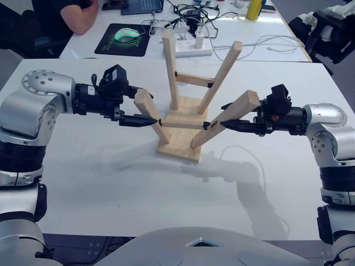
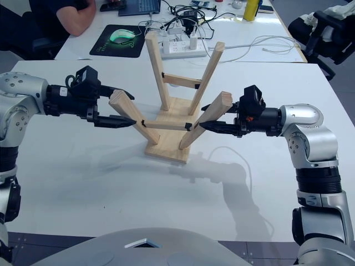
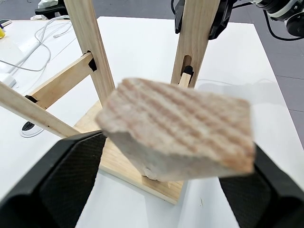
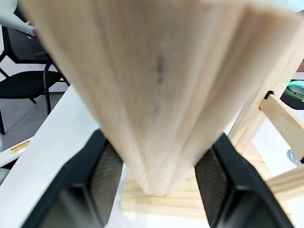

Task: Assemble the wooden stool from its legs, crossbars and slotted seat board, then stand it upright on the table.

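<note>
The wooden stool stands upside down, its seat board (image 1: pixel 178 146) flat on the white table and its legs splayed upward. One crossbar (image 1: pixel 183 126) runs between the two near legs, its right end not yet in the slot; another (image 1: pixel 194 80) links the two far legs (image 1: pixel 170 66). My left gripper (image 1: pixel 150 106) is shut on the near left leg (image 3: pixel 180 128) close to its free end, black pads (image 3: pixel 71 175) on both sides. My right gripper (image 1: pixel 222 115) is shut on the near right leg (image 4: pixel 156 95) from the opposite side, also with pads (image 4: pixel 107 175) flanking it.
Behind the stool lie a white power strip (image 1: pixel 191 47) with tangled cables, a black mouse pad (image 1: pixel 108 41) carrying a mouse, and a yellow bottle (image 1: pixel 254 8). Bare tabletop (image 1: pixel 138 194) stretches in front of the stool.
</note>
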Action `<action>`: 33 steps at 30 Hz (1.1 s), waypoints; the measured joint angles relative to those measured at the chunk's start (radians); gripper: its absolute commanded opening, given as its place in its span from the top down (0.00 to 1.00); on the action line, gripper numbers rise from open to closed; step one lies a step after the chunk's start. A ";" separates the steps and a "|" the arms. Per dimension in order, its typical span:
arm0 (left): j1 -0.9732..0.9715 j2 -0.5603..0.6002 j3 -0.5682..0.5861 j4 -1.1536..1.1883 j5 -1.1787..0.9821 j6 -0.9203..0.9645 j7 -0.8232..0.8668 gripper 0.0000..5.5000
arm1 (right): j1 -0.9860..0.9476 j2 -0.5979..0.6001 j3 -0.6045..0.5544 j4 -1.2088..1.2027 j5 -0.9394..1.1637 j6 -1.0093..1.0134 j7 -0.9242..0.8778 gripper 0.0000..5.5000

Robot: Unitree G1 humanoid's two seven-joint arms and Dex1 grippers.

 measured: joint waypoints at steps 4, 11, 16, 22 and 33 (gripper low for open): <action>0.026 -0.005 0.014 -0.012 -0.001 0.000 0.020 0.29 | -0.045 -0.017 0.025 0.025 -0.006 0.041 0.004 0.62; 0.081 -0.006 0.041 -0.056 -0.009 0.008 0.066 0.29 | -0.079 -0.052 0.062 -0.006 -0.009 0.100 -0.016 0.62; 0.099 -0.008 0.056 -0.080 -0.024 0.017 0.090 0.29 | -0.070 -0.073 0.072 -0.053 -0.020 0.103 -0.028 0.62; 0.108 -0.008 0.063 -0.084 -0.030 0.019 0.107 0.29 | -0.035 -0.077 0.088 -0.144 -0.026 0.103 -0.080 0.62; 0.142 -0.021 0.074 -0.108 -0.039 0.020 0.137 0.29 | -0.050 -0.074 0.126 -0.170 -0.025 0.142 -0.165 0.62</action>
